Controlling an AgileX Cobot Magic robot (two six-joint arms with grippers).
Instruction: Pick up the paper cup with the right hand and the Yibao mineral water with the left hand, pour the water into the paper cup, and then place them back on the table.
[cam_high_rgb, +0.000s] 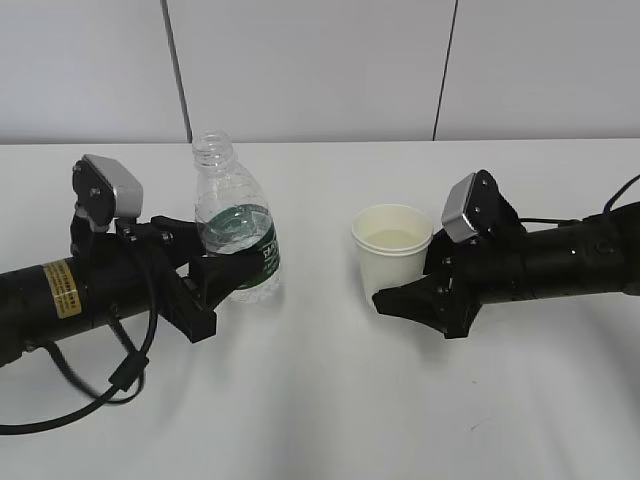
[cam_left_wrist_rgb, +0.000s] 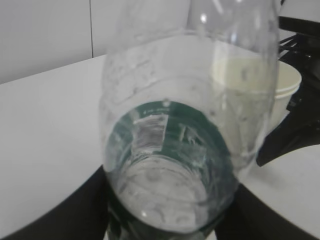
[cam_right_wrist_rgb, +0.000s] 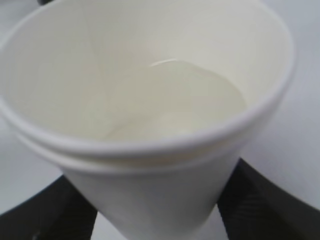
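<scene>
The Yibao mineral water bottle (cam_high_rgb: 237, 235) is held capless and slightly tilted just above the table (cam_high_rgb: 320, 400), with a little water at label height. My left gripper (cam_high_rgb: 222, 262) is part open around its body, one black finger on each side. In the left wrist view the bottle (cam_left_wrist_rgb: 170, 150) fills the frame between the fingers (cam_left_wrist_rgb: 60, 220). The paper cup (cam_high_rgb: 392, 250) stands upright to the right, with liquid in its bottom. My right gripper (cam_high_rgb: 400, 278) is shut on its lower wall. In the right wrist view the cup (cam_right_wrist_rgb: 150, 125) sits between the fingers (cam_right_wrist_rgb: 270, 205).
The bottle and cup are about a cup's width apart. A loose black cable (cam_high_rgb: 120, 380) loops onto the table under the left arm. A pale panelled wall (cam_high_rgb: 320, 70) stands behind the table. The cup also shows in the left wrist view (cam_left_wrist_rgb: 287, 82).
</scene>
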